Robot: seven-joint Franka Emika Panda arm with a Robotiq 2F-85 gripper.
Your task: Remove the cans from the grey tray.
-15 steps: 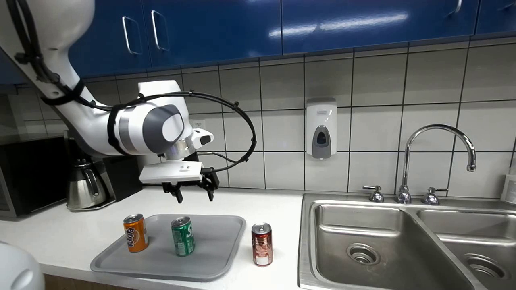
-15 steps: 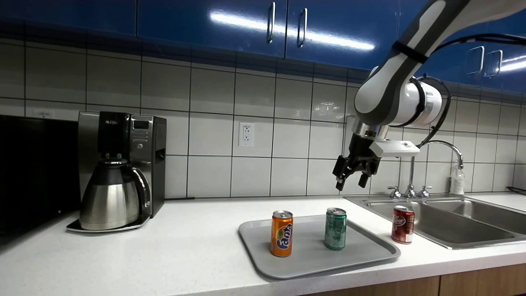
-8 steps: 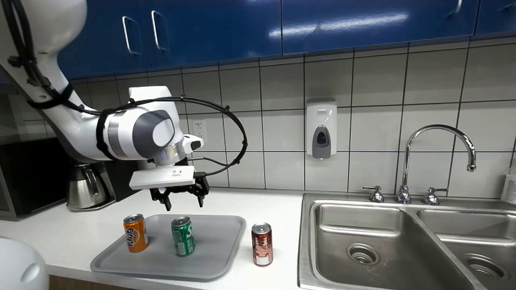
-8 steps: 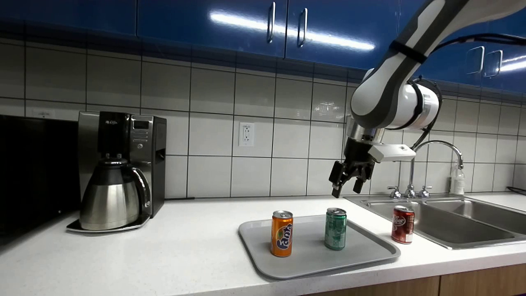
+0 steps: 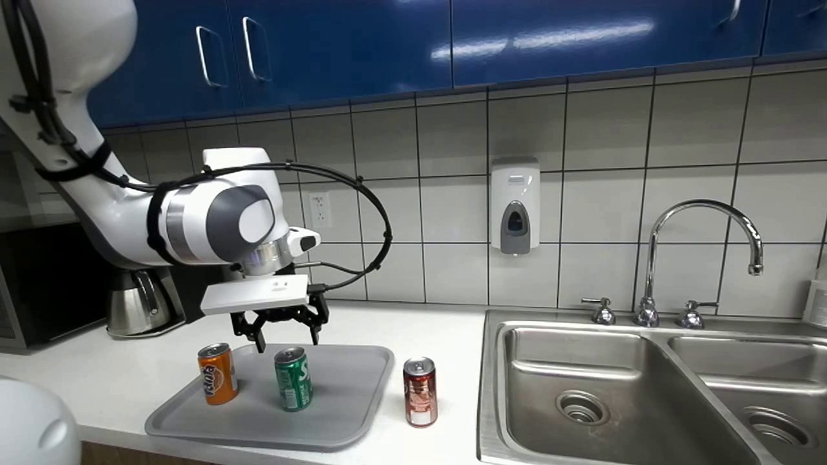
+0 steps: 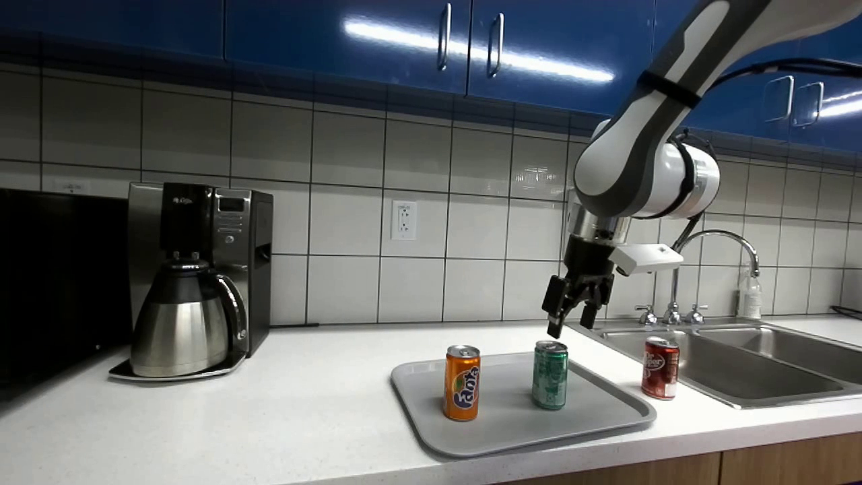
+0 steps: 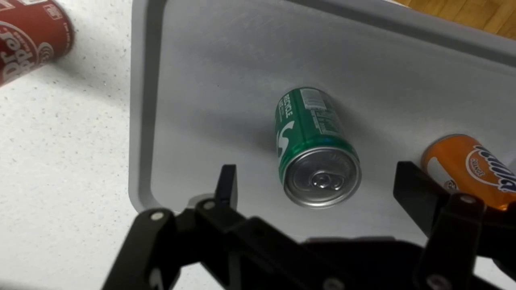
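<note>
Counter (image 6: 269, 417) runs left to right, tiled wall (image 6: 475, 289) behind it, blue cabinets (image 5: 362, 51) above. Arm (image 6: 633, 155) angles down from above in both exterior views. Steel double sink (image 5: 492, 387) on the right. Coffee maker (image 6: 232, 249) far left. Grey tray (image 6: 505, 391) lies flat along counter's near edge, left of sink. Steel pot (image 6: 176, 330) on coffee maker base. Soap dispenser (image 5: 515, 194) on wall, above sink's left end. Gripper (image 6: 571, 325) hangs over the tray's far side, fingers (image 7: 228, 185) wide apart; in wrist view green can (image 7: 308, 133) shows between them, touching neither. Can't call tip height over its lid. Orange can (image 6: 462, 384) upright on tray's left part, green one upright on tray, right of it, apart. Red can (image 6: 660, 369) upright, off tray, on counter between tray and sink.
</note>
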